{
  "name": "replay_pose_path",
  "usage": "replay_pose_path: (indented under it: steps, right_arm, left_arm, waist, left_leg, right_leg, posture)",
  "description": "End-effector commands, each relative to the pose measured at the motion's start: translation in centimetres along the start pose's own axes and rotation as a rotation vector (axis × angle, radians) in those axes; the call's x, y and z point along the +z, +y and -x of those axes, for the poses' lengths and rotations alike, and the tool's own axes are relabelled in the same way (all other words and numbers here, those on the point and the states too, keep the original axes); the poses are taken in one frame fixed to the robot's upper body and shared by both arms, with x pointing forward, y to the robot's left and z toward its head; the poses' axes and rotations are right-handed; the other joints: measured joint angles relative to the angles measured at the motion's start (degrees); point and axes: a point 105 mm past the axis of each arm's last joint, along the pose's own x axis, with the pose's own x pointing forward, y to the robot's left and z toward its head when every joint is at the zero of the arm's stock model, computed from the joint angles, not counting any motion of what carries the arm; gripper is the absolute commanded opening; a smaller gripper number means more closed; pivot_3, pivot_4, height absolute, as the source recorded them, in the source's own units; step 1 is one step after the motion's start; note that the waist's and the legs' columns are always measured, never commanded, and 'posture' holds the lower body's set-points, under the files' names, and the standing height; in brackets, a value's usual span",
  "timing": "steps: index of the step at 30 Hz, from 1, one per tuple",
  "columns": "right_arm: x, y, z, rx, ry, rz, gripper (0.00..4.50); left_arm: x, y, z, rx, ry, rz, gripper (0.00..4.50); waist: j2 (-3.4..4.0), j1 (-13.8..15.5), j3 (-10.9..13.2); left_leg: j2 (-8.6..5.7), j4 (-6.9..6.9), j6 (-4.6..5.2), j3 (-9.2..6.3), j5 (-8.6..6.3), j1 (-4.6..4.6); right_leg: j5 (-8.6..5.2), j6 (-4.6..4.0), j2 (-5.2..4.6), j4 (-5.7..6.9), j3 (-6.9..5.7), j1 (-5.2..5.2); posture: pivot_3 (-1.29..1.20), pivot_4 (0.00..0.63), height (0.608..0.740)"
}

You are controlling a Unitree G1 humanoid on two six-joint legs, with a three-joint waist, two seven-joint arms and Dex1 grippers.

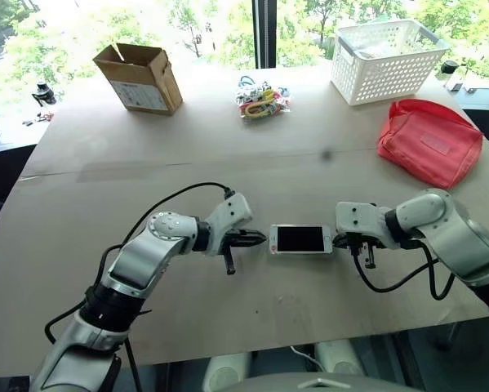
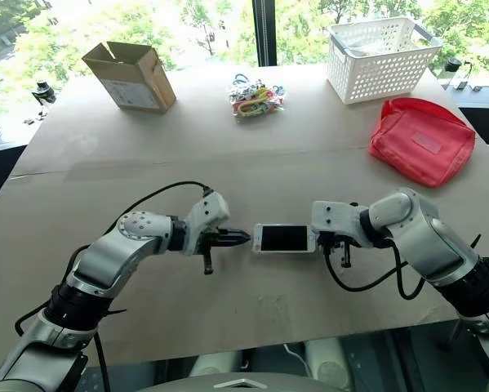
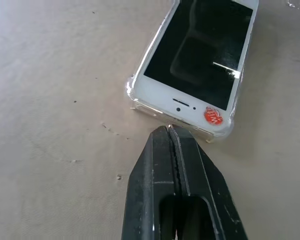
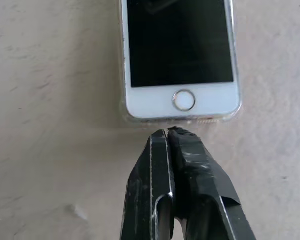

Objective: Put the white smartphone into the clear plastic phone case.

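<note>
Left eye view looks down on a tan table (image 1: pixel 146 269) where the white smartphone (image 1: pixel 300 239) lies flat, screen up, between the two arms. The left claw (image 1: pixel 260 238) points at one short end of the phone with its black fingers pressed together and holding nothing; the right claw (image 1: pixel 336 240) points at the opposite short end, likewise closed and empty.

In the left wrist view the closed fingers (image 3: pixel 162 165) have their tips near the middle of the short end of the clear plastic phone case (image 3: pixel 132 102), whose glossy rim wraps the phone's end and side, so the phone sits inside the case. That end carries the earpiece slot and a small round orange sticker (image 3: pixel 214 116) on the white bezel. Whether the tips touch the rim or stop just short cannot be told.

In the right wrist view the closed fingers (image 4: pixel 182 155) sit just at the end with the round home button (image 4: pixel 184 99), the case's clear edge showing as a faint border around the white bezel.

Farther back on the table stand an open cardboard box (image 1: pixel 140 77), a bundle of coloured items in a clear bag (image 1: pixel 263 100), a white plastic basket (image 1: pixel 385 60), and a red pouch (image 1: pixel 429 140), all well apart from the phone.
</note>
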Motion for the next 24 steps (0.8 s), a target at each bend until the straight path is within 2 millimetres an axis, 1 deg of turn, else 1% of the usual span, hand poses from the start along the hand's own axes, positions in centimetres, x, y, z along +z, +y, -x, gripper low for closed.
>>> replay_pose_path:
  steps: [1, 3, 5, 6, 8, 10, 11, 12, 13, 15, 16, 19, 21, 24]
  right_arm:
    - [0.3, -1.7, 2.2, -0.098, -0.062, -0.003, 0.09]
    - [0.4, -2.9, 2.8, -0.163, -0.120, -0.008, 0.09]
    - [0.6, -3.2, 3.0, -0.176, -0.191, -0.025, 0.09]
    - [0.9, -3.3, 3.0, -0.179, -0.239, -0.018, 0.09]
    - [2.3, -3.2, 2.9, -0.181, -0.441, -0.063, 0.09]
    - [2.6, -2.8, 2.6, -0.168, -0.576, -0.149, 0.09]
    - [1.5, -2.6, 2.1, -0.170, -0.606, -0.210, 0.09]
    - [0.5, -2.0, 1.4, -0.145, -0.618, -0.250, 0.09]
    - [0.0, -1.4, 1.2, -0.123, -0.673, -0.287, 0.09]
    - [-0.1, -1.1, 1.4, -0.136, -0.795, -0.297, 0.09]
    - [0.0, -0.7, 1.3, -0.113, -0.838, -0.307, 0.09]
    - [-0.1, 0.6, 0.1, -0.052, -0.859, -0.289, 0.09]
    - [0.0, 1.1, -0.8, -0.045, -0.885, -0.258, 0.09]
    - [0.2, 1.0, -1.5, -0.052, -0.912, -0.255, 0.09]
  left_arm:
    - [2.6, 0.5, 0.8, 0.011, -0.101, -0.050, 0.00]
    - [3.7, 0.1, -0.1, -0.011, -0.165, -0.050, 0.00]
    - [4.3, -0.4, -1.1, -0.036, -0.217, -0.034, 0.00]
    - [4.4, -0.8, -1.7, -0.050, -0.227, -0.030, 0.00]
    - [4.0, -1.5, -2.7, -0.075, -0.227, -0.026, 0.00]
    - [3.5, -1.9, -3.6, -0.080, -0.228, -0.026, 0.00]
    - [3.3, -2.0, -4.2, -0.075, -0.241, -0.024, 0.00]
    - [3.0, -2.0, -4.6, -0.068, -0.250, -0.018, 0.00]
    - [2.6, -2.1, -5.0, -0.069, -0.244, -0.022, 0.00]
    - [1.7, -2.3, -5.4, -0.074, -0.229, -0.026, 0.00]
    - [1.2, -2.5, -5.5, -0.082, -0.212, -0.027, 0.00]
    - [-0.3, -3.1, -5.6, -0.099, -0.172, -0.029, 0.00]
    - [-1.0, -3.1, -5.5, -0.096, -0.145, -0.039, 0.00]
    - [-1.3, -3.0, -5.4, -0.089, -0.127, -0.051, 0.00]
  waist:
    - [0.00, 0.12, 0.00]
    - [0.00, 0.15, 0.00]
    - [-0.01, 0.23, -0.01]
    - [-0.02, 0.35, -0.01]
    - [-0.07, 0.30, -0.03]
    - [-0.06, 0.22, -0.02]
    - [-0.06, 0.24, -0.03]
    - [-0.05, 0.40, -0.03]
    - [-0.05, 0.70, -0.03]
    - [-0.06, 1.07, -0.03]
    - [-0.04, 1.03, -0.02]
    - [0.02, 0.86, -0.05]
    - [0.01, 0.85, -0.07]
    - [0.05, 0.87, -0.09]
  left_leg:
    - [0.00, -0.01, 0.00, 0.00, 0.00, -0.01]
    - [-0.01, 0.00, 0.00, 0.02, 0.00, 0.01]
    - [-0.02, 0.00, 0.00, 0.05, 0.00, 0.02]
    - [-0.02, 0.02, 0.00, 0.07, 0.00, 0.00]
    - [-0.02, 0.01, 0.00, 0.08, 0.00, -0.01]
    - [0.00, -0.02, -0.01, 0.07, 0.00, 0.03]
    - [0.01, -0.06, -0.01, 0.06, 0.00, 0.03]
    - [0.01, -0.05, -0.01, 0.05, 0.00, 0.04]
    - [0.01, -0.04, -0.01, 0.05, 0.00, 0.03]
    - [-0.01, -0.01, 0.00, 0.07, 0.00, 0.03]
    - [-0.02, 0.00, 0.00, 0.10, 0.00, 0.04]
    - [-0.02, 0.01, 0.01, 0.10, 0.00, 0.13]
    - [-0.03, 0.00, 0.01, 0.11, 0.00, 0.27]
    - [-0.01, 0.00, 0.01, 0.16, 0.00, 0.29]
  right_leg:
    - [0.00, 0.00, -0.01, -0.02, 0.00, 0.00]
    - [0.00, 0.01, -0.04, -0.03, 0.02, 0.02]
    - [0.00, 0.01, -0.05, -0.04, 0.03, 0.04]
    - [0.00, 0.01, -0.05, -0.03, 0.03, 0.03]
    - [0.01, 0.01, -0.03, -0.03, 0.00, 0.03]
    - [0.01, -0.01, 0.07, 0.01, 0.04, 0.02]
    - [0.01, -0.01, 0.06, 0.01, 0.05, 0.01]
    - [0.01, -0.01, 0.06, 0.03, 0.03, 0.02]
    - [0.01, -0.01, 0.06, 0.01, 0.04, 0.02]
    - [0.01, 0.00, 0.00, 0.00, 0.07, 0.04]
    - [0.01, 0.00, -0.01, 0.00, 0.10, 0.04]
    - [0.02, 0.00, 0.00, 0.06, 0.20, 0.05]
    - [0.01, 0.00, 0.05, 0.06, 0.23, 0.15]
    - [0.01, 0.00, 0.14, 0.07, 0.18, 0.18]
  posture:
    - [0.00, 0.150, 0.740]
    - [0.00, 0.150, 0.740]
    - [0.00, 0.150, 0.740]
    - [0.00, 0.150, 0.740]
    - [0.00, 0.150, 0.740]
    - [0.00, 0.150, 0.740]
    - [0.00, 0.150, 0.740]
    - [0.00, 0.150, 0.740]
    - [0.00, 0.150, 0.740]
    - [0.00, 0.150, 0.740]
    - [0.00, 0.150, 0.740]
    - [0.00, 0.150, 0.740]
    - [0.00, 0.150, 0.740]
    - [0.00, 0.150, 0.740]
